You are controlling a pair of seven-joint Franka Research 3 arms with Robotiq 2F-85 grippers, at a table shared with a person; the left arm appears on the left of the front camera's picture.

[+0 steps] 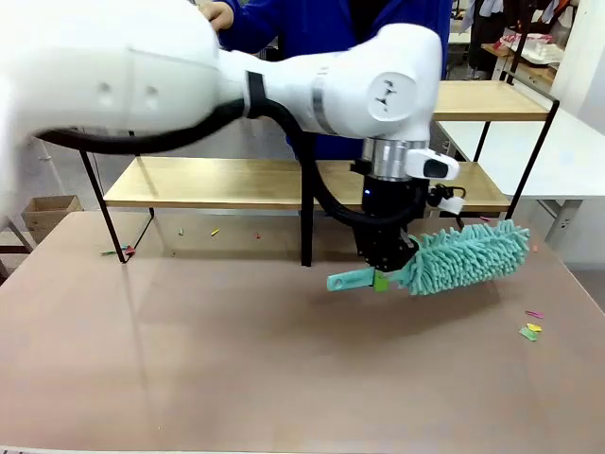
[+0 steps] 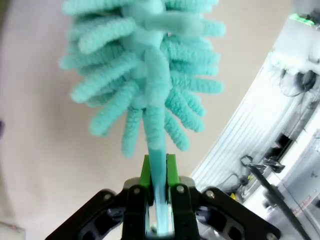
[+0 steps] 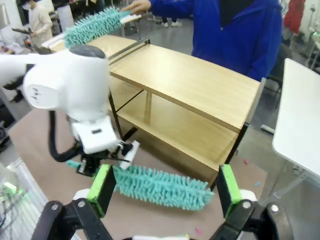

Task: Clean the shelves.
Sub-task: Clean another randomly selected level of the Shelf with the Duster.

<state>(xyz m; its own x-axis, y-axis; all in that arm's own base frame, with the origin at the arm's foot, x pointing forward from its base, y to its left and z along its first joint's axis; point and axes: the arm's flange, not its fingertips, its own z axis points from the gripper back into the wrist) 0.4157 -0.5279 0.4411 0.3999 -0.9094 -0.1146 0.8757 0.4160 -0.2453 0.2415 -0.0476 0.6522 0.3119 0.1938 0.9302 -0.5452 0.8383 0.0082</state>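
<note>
The shelves (image 1: 217, 182) stand along the table's far side, two light-wood boards in a black frame. My left gripper (image 1: 383, 272) has reached across to the right, in front of the lower board, and is shut on the handle of a teal fluffy duster (image 1: 468, 253). The left wrist view shows the green pads (image 2: 172, 170) clamped on the handle with the duster's head (image 2: 145, 75) over the tabletop. My right gripper (image 3: 165, 192) hangs open and high above the duster (image 3: 160, 187) and the shelves (image 3: 190, 80). A person in blue holds a second teal duster (image 3: 92, 26) above the top board.
Small coloured scraps lie on the tabletop at the right (image 1: 529, 329) and by the left shelf leg (image 1: 118, 251). A white table (image 1: 567, 151) stands to the right of the shelves. A cardboard box (image 1: 47, 213) sits on the floor at the left.
</note>
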